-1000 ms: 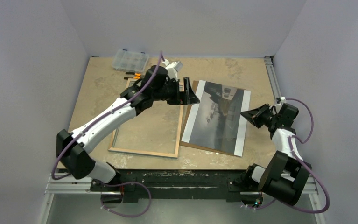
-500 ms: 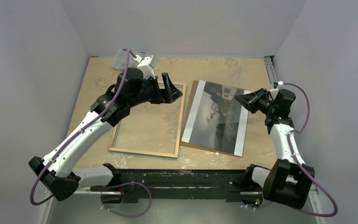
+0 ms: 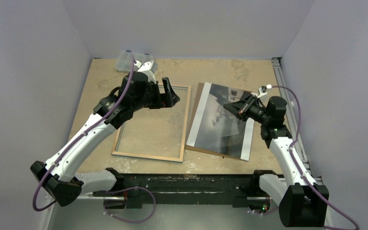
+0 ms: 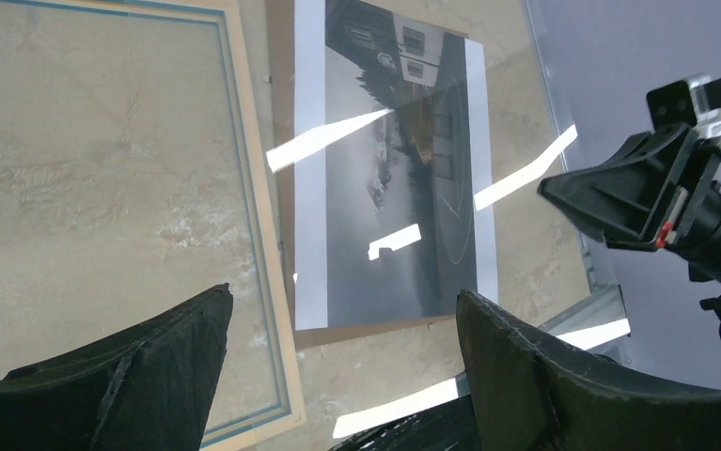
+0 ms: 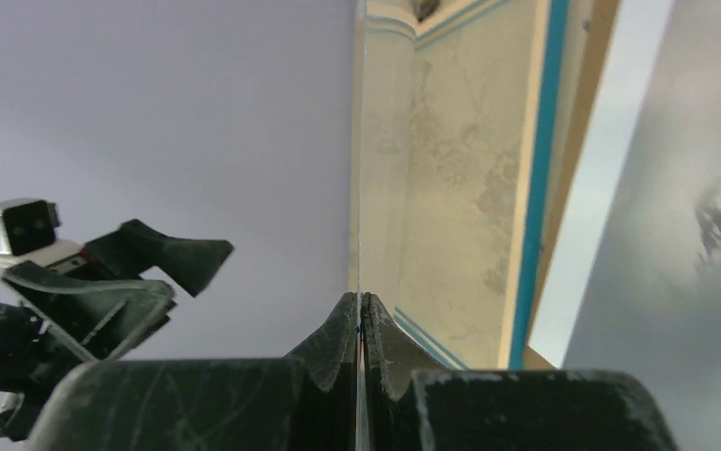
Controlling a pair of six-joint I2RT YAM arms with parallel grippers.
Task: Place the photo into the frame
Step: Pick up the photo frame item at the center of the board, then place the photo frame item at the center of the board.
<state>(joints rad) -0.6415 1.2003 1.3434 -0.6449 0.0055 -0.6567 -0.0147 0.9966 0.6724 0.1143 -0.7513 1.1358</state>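
**Photo outside the frame, one tool released, one clenched**

Nearest the arm bases, the frame (image 3: 146, 156) lies flat on the worktop (image 3: 220, 72), pale wood side up, with a blue strip showing along its inner edge. The bare worktop shows inside it. Just to its right the photo (image 3: 220, 125) lies picture side up on a brown board (image 3: 206, 149), whose edges stick out past the print on the near and left sides. The photo is wholly outside the frame.

The right tool (image 3: 231, 106) hovers over the photo's far half, clenched, its tips pressed together. A thin pale line runs out from between them, and what it is cannot be told. The left tool (image 3: 171, 94) hangs over the frame's far right corner, released, jaws spread wide and grasping nothing.

At the far left corner, a clear box (image 3: 122, 60) shows behind the left arm.
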